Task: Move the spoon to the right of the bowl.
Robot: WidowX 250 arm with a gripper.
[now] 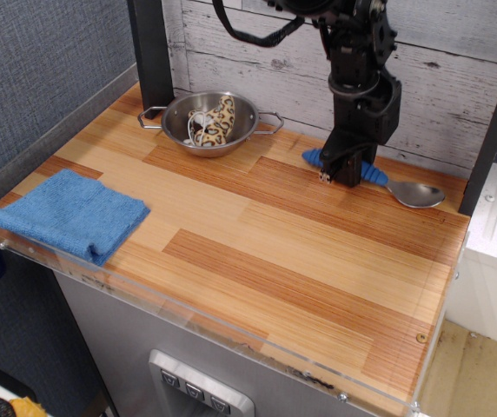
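The spoon (417,195) lies on the wooden table, to the right of the bowl (224,144), near the back wall. Its silver scoop points right, and its blue handle shows on both sides of my gripper (342,176). The gripper comes straight down onto the middle of the handle, with its fingers closed around it at table height. The steel bowl stands at the back left, with a wire loop handle on each side. A spotted yellow and white object (214,117) lies inside it.
A folded blue towel (66,213) lies at the front left. A black post (149,52) stands behind the bowl and another (492,130) at the right edge. A clear plastic rim (231,326) runs along the table's front and right. A grey plank wall is behind.
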